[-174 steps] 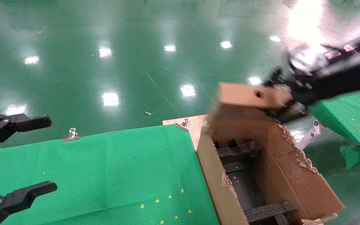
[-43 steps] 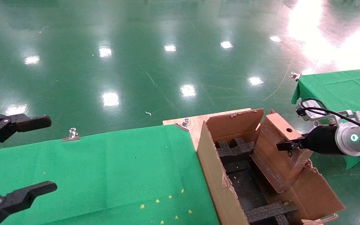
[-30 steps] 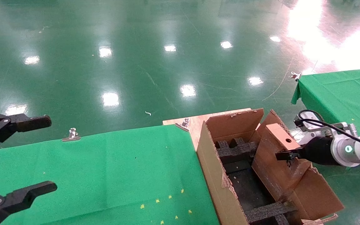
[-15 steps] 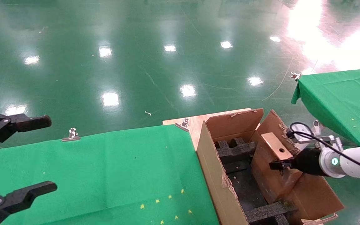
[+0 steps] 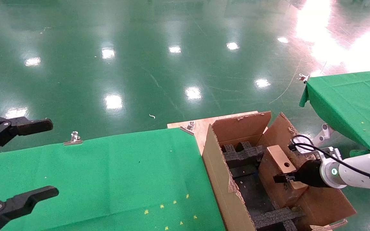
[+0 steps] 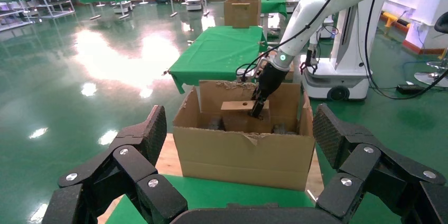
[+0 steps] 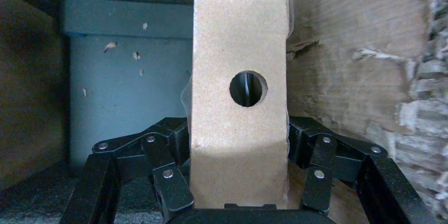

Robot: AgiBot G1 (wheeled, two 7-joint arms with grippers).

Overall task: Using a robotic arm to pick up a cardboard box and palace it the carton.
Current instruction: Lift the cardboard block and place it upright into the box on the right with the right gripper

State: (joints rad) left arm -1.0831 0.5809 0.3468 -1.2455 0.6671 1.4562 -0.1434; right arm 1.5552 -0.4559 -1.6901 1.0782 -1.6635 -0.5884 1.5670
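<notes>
The cardboard box point(image 5: 279, 175) is clamped between the right gripper point(image 7: 238, 145) fingers, inside the carton point(image 5: 223, 183) – the placing step. Release is called for next (once seated). The left gripper point(image 5: 10, 166), fingers apart, is parked.

Left gripper point(image 6: 240, 174) fingers spread wide in foreground; beyond, the robotic arm point(image 6: 311, 10) holds the cardboard box point(image 6: 244, 105) inside the carton point(image 6: 245, 150) on the counter point(image 6: 222, 195).
</notes>
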